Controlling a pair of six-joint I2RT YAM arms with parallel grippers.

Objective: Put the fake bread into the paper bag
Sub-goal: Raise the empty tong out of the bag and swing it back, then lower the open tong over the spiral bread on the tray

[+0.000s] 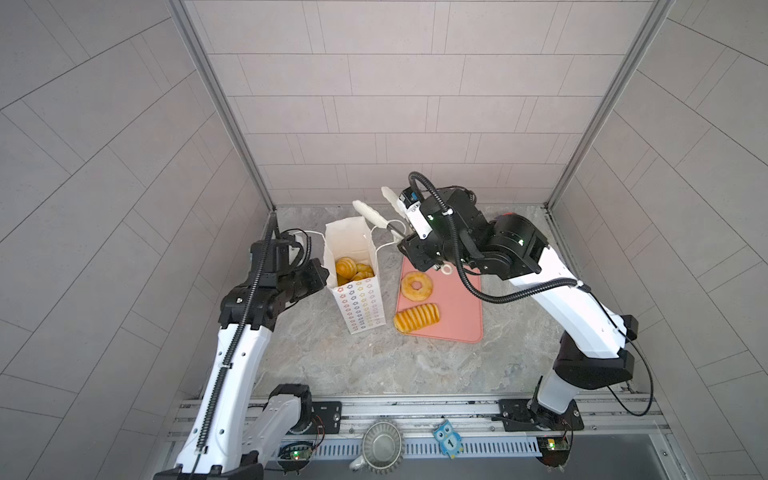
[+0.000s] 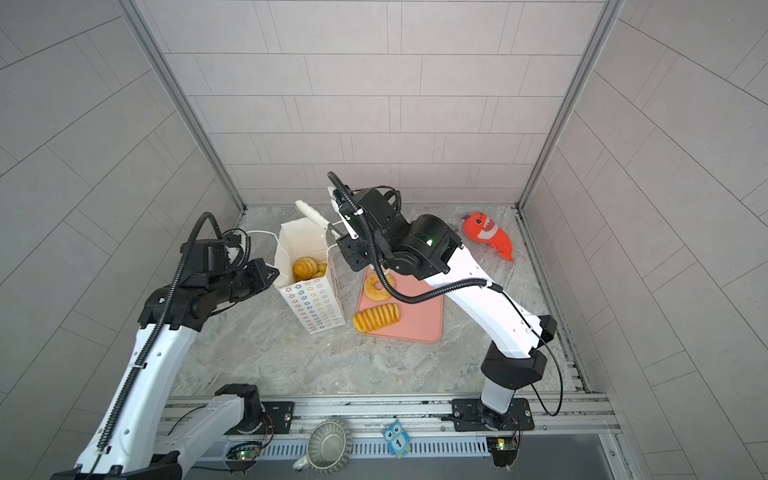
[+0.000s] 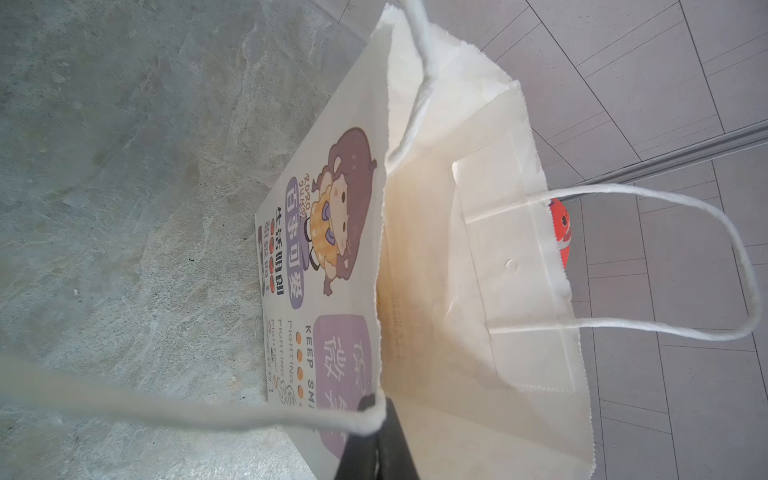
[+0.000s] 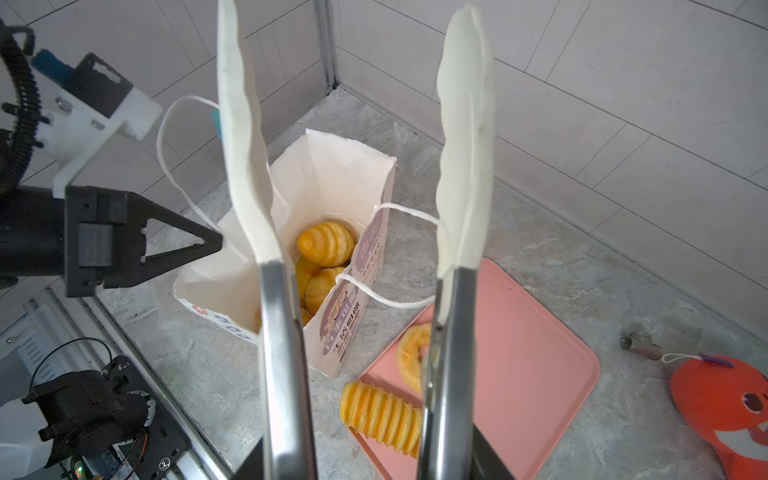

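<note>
Grey tiled walls [image 1: 124, 174] close in the marble-patterned tabletop [image 1: 374, 365] on three sides and meet at two aluminium corner posts [image 1: 224, 108]. A metal rail [image 1: 415, 409] runs along the near edge. Bare marble stretches between that rail and the objects, which cluster in the far half. There is more free surface to the right of the pink tray [image 1: 453, 316], with only an orange-red plush fish [image 2: 488, 235] lying near the right wall.

The paper bag [image 1: 357, 305] stands upright just left of the tray with its mouth open, and only a narrow strip of table separates them. The left gripper [image 1: 321, 272] is clenched on the bag's left rim; the left wrist view shows its black fingers [image 3: 395, 440] on either side of the paper edge. The right gripper [image 1: 403, 237] grasps a pair of metal tongs [image 4: 282, 332]. Their white tips stand apart above the far right corner of the bag's mouth, close to the back wall.

Several golden striped buns [image 1: 347, 266] lie piled at the bottom of the bag. A ring doughnut [image 1: 416, 286] sits about midway along the tray's left side. Nearer the rail lies a long ridged roll [image 1: 416, 318], with its end poking over the tray's left edge toward the bag.
</note>
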